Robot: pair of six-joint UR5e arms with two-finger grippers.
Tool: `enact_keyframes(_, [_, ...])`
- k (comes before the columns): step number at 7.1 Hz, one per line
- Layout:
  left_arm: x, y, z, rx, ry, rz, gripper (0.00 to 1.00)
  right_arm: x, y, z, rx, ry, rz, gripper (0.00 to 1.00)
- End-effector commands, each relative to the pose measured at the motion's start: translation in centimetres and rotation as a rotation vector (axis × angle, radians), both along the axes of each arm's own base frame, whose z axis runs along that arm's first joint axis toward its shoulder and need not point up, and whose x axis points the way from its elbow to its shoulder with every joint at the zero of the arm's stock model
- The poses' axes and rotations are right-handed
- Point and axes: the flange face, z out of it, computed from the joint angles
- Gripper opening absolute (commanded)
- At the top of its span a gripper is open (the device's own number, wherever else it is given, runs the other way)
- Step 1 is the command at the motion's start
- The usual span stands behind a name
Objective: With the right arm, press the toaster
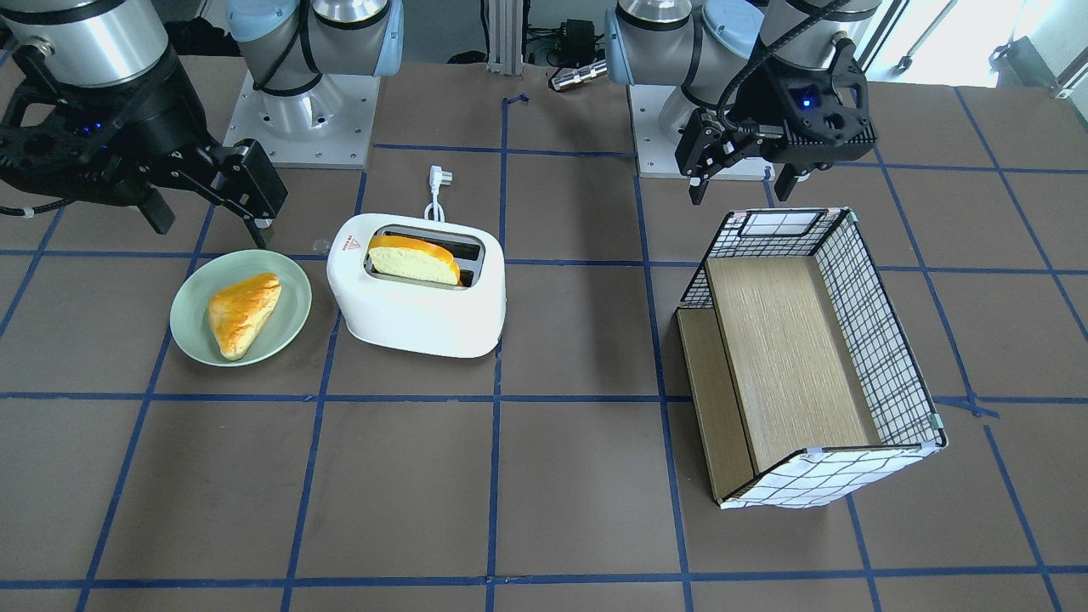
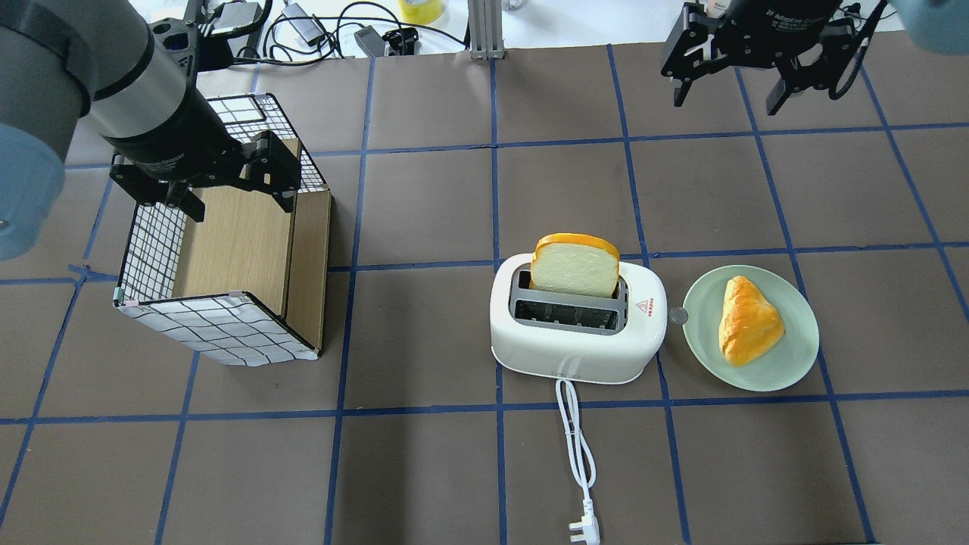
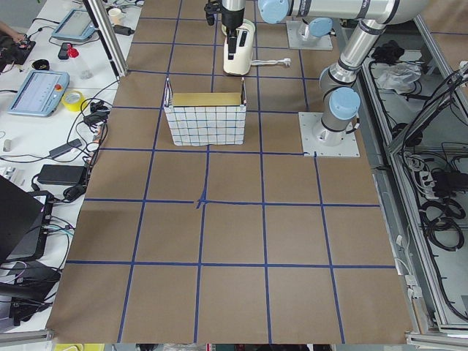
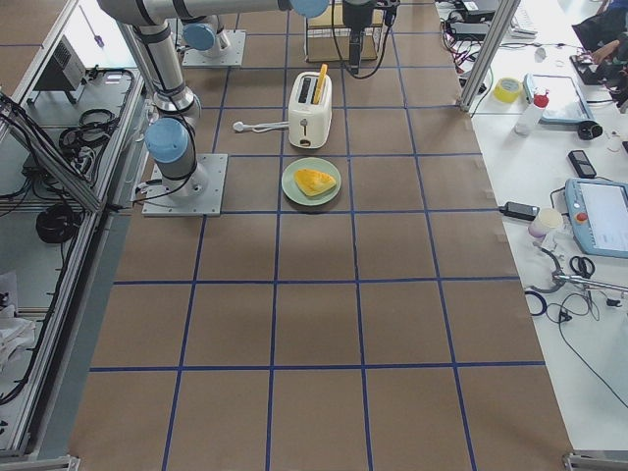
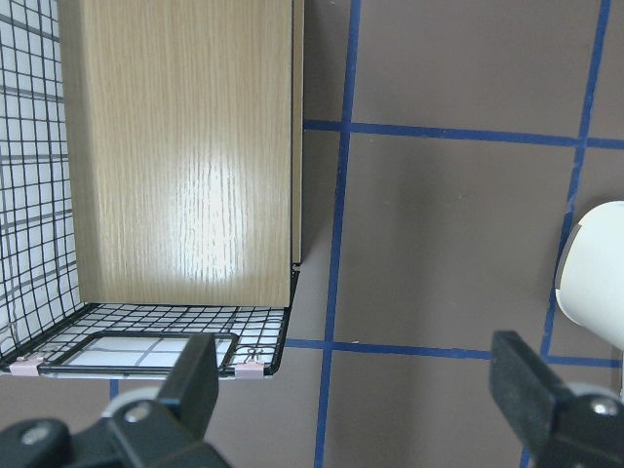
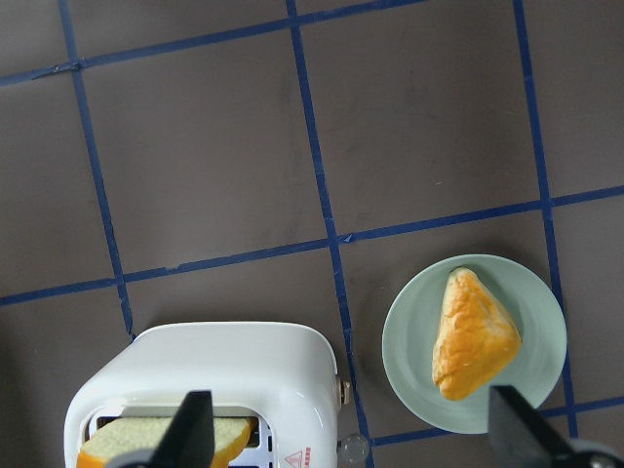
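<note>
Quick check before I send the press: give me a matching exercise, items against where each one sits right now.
Items:
1. bread slice
2. pastry
3. plug
4. basket

Places:
A. on the green plate
B. on the robot's left half of the table
C. upright in a slot of the toaster
D. at the end of the cord, on the robot's side of the toaster

Pairs: 1-C, 2-A, 3-D, 4-B
</note>
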Motion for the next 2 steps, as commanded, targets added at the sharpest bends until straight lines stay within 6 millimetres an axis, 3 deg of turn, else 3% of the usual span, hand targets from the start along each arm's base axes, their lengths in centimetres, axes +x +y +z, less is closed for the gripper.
enact_keyframes(1, [0.00,0.00,0.00,0.000,0.000,0.000,1.00,-0.03,-0.06,-0.08,-0.013,0.004,0.001,1.00])
enact_keyframes(2, [0.00,0.00,0.00,0.000,0.000,0.000,1.00,0.05,0.01,0.00,-0.014,0.004,0.004,1.00])
